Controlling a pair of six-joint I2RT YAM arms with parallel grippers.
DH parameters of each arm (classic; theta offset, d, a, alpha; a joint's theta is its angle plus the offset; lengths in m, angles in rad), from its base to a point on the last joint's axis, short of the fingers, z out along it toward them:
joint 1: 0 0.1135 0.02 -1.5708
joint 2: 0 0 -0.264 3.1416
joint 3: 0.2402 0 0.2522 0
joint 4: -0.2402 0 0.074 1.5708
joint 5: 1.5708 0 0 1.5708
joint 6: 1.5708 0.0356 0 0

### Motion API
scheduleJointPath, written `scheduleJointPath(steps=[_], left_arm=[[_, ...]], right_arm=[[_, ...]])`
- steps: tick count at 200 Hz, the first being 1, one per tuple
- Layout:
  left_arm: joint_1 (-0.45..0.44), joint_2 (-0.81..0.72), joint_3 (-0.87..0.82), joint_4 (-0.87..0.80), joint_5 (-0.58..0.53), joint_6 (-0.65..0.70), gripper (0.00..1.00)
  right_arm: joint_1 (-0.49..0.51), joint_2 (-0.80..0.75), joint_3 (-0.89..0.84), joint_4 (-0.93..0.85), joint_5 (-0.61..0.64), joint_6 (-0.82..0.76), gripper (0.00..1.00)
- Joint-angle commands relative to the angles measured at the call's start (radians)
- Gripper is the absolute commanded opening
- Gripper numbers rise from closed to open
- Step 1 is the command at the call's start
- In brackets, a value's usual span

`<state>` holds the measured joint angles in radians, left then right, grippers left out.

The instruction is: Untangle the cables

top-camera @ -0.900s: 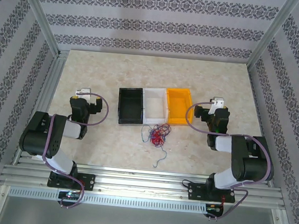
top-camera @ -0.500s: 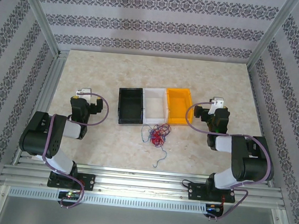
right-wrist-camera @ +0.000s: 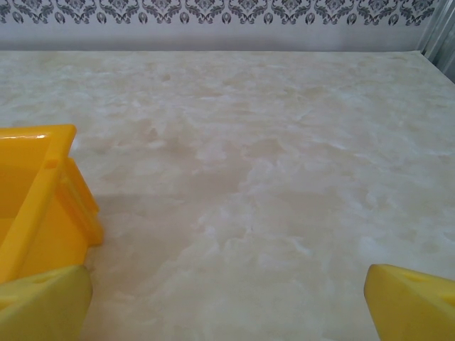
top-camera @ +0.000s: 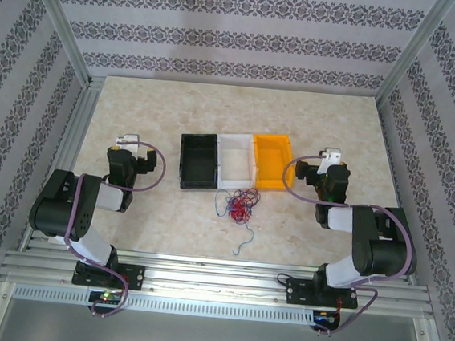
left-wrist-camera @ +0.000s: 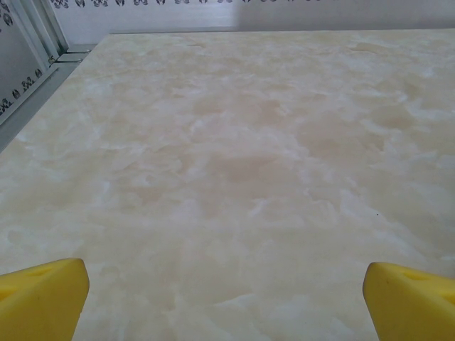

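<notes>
The cables [top-camera: 241, 205] lie in a small red, blue and dark tangle on the marble table, just in front of the white bin [top-camera: 235, 161]. One thin strand trails toward the near edge. My left gripper [top-camera: 125, 142] rests folded back at the left, well apart from the tangle. In the left wrist view, the left gripper [left-wrist-camera: 227, 302] is open, its yellow fingertips [left-wrist-camera: 44, 298] wide apart over bare table. My right gripper [top-camera: 331, 159] sits at the right, beside the orange bin [top-camera: 270, 160]. It is open too [right-wrist-camera: 227, 305], with nothing between its fingertips [right-wrist-camera: 411, 304].
A black bin [top-camera: 198, 161], the white bin and the orange bin [right-wrist-camera: 35, 199] stand side by side mid-table. Metal frame rails [top-camera: 78, 132] run along the left and near edges. Patterned walls close in the sides and back. Bare table [top-camera: 137, 105] lies behind both grippers.
</notes>
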<state>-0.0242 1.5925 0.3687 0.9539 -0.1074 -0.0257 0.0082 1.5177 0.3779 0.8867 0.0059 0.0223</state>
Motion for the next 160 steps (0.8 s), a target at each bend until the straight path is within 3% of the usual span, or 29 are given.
scheduleJointPath(steps=[1,65,72,79,93,102,133,160], left_arm=[[0.006,0.001,0.007,0.018,0.011,0.013,0.99],[0.007,-0.008,0.018,0.000,0.010,0.015,0.99],[0.006,-0.036,0.034,-0.036,0.006,0.016,0.99],[0.006,-0.094,0.081,-0.182,0.000,0.016,0.99],[0.005,-0.196,0.244,-0.536,-0.055,-0.047,0.99],[0.004,-0.228,0.320,-0.657,-0.102,-0.092,0.99],[-0.130,-0.289,0.364,-0.657,-0.294,-0.141,0.99],[-0.313,-0.243,0.462,-0.894,-0.233,-0.330,1.00]], right_arm=[[-0.008,-0.002,0.009,0.017,-0.025,0.006,0.98],[-0.027,0.000,0.012,0.014,-0.058,0.019,0.98],[-0.022,-0.002,0.014,0.013,-0.042,0.018,0.98],[-0.013,-0.016,0.024,-0.010,-0.005,0.022,0.98],[0.033,-0.115,0.076,-0.212,0.075,-0.009,0.98],[0.082,-0.196,0.147,-0.411,0.159,-0.011,0.98],[0.277,-0.348,0.268,-0.720,0.266,0.110,0.98],[0.455,-0.390,0.336,-0.947,0.282,0.191,0.98]])
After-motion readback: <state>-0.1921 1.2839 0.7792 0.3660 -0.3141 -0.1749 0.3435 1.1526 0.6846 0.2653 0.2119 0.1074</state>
